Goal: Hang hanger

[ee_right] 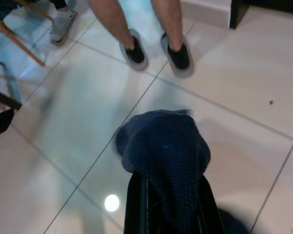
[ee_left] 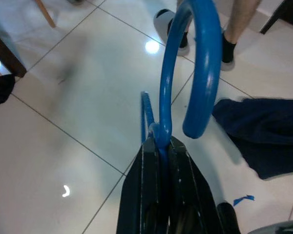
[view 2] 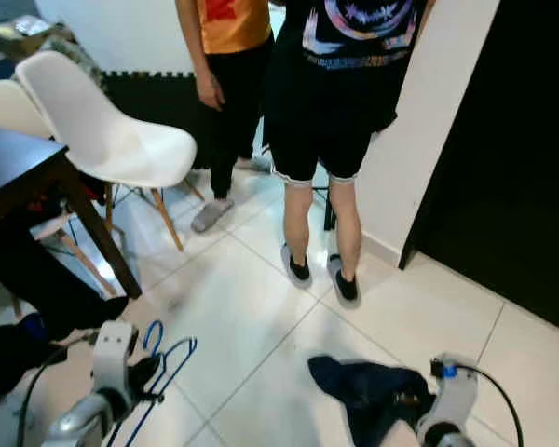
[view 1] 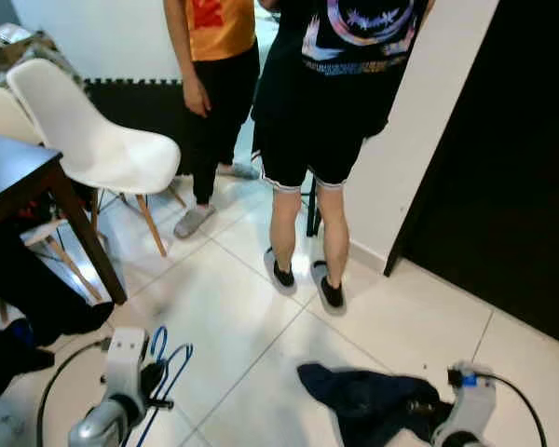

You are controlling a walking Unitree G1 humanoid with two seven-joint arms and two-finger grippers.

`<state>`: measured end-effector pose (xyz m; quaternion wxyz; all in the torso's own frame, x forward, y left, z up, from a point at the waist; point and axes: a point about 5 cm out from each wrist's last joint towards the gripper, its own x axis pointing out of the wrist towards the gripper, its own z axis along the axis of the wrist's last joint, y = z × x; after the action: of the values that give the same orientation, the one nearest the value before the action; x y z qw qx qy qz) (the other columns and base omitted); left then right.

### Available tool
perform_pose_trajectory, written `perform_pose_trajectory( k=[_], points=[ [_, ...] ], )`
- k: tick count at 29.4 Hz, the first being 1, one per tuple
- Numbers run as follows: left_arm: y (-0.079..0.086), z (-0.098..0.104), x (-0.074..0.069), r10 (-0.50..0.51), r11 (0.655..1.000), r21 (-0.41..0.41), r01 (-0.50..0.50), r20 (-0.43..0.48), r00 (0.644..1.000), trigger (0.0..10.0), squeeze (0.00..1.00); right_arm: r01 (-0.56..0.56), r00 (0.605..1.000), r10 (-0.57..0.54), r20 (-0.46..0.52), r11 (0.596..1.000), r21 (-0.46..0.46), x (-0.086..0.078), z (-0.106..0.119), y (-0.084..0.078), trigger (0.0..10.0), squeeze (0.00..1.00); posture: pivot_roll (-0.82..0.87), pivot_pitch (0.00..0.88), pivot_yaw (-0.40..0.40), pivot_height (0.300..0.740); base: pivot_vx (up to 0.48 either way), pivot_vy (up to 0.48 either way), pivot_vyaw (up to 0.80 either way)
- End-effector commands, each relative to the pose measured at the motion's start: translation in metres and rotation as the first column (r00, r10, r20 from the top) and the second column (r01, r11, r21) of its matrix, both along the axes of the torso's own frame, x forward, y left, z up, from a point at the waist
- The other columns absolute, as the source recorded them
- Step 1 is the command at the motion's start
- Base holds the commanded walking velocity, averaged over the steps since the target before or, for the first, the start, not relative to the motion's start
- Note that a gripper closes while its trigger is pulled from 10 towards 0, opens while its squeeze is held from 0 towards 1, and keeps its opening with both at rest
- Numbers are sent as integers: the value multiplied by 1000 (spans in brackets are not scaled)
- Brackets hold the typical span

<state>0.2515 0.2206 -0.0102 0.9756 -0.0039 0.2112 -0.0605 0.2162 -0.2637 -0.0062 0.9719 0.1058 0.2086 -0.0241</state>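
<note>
Left gripper (ee_left: pixel 161 146) clamps blue hanger (ee_left: pixel 195 73) at 7 o'clock; right gripper (ee_right: pixel 168 190) pinches navy garment (view 1: pixel 373 396) at 5. Keep hook upright, clear of two people at 12.

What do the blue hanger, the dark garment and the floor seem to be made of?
Blue hanger: probably plastic or plastic-coated wire; smooth with a glossy sheen, held in the left claw.
Dark garment: navy fabric, apparently knit; matte with a fine woven texture, gripped by the right claw.
Floor: glazed tiles; shiny, with grout lines and light reflections.
</note>
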Motion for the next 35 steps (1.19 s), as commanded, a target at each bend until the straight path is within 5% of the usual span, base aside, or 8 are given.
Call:
perform_pose_trajectory(
  k=[1,5,11,15,18,27,35],
  points=[
    [4,9,9,23,1000,-10,-23,30,999,10000,0,-17,998,19,62,999,-34,17,15,-1,10000,0,79,59,-7,740,277,0,0],
    [2,19,17,24,999,-24,-22,68,997,10000,0,-36,993,40,114,999,-38,30,29,1,10000,0,79,54,-10,740,279,0,213],
    [-8,61,47,1,999,-37,8,219,976,10000,0,-94,957,108,271,994,-65,69,77,14,10000,0,83,51,-15,740,287,0,581],
    [-32,92,64,-127,992,67,111,313,941,10000,0,-163,925,181,333,983,-83,95,99,44,10000,0,88,47,-24,740,275,0,0],
    [-50,106,68,-146,989,50,138,352,924,10000,0,-204,901,222,373,975,-88,104,111,63,10000,0,92,46,-25,740,268,0,0],
    [-85,125,58,-174,983,18,180,375,911,10000,0,-322,877,331,348,943,-83,97,110,95,10000,0,89,50,-31,740,266,0,0],
    [-81,124,27,-175,984,87,155,330,928,10000,0,-397,869,421,260,907,-142,66,95,97,10000,0,95,71,-33,740,92,0,0]
  ],
)
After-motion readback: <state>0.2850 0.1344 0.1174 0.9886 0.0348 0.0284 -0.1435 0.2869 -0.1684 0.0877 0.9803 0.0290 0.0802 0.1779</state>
